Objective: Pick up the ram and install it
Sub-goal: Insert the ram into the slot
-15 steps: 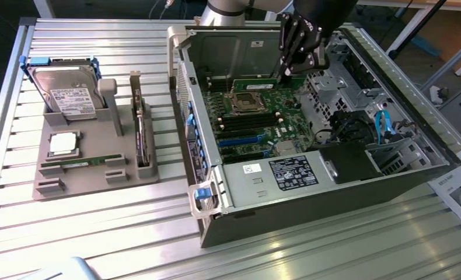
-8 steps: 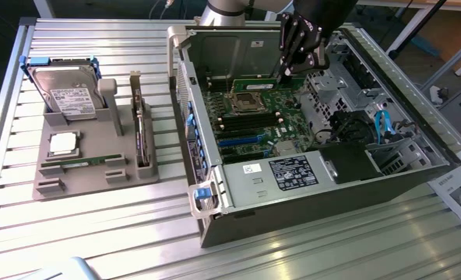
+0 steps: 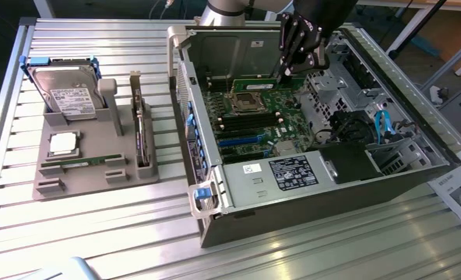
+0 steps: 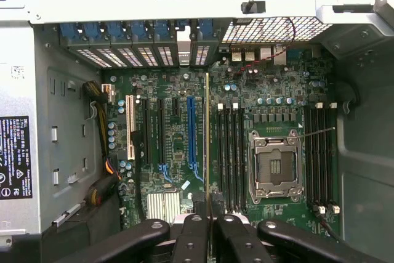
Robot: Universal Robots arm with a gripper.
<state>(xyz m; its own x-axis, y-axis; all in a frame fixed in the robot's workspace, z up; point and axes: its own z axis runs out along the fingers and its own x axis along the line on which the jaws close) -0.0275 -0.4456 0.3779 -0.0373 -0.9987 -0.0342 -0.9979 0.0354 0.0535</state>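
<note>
One slim green ram [image 3: 255, 84] in gripper [image 3: 289, 71]

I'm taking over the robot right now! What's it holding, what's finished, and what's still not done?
Tool: shut on the long thin green ram stick.
Where: the stick hangs inside the open grey metal computer case, over the green motherboard, close to the black memory slots beside the silver processor socket.
Done: the stick is picked up and inside the case.
Left: it does not look seated in a slot, so installing is not done.
Also: a second green stick lies in the grey plastic holder tray outside the case.
</note>
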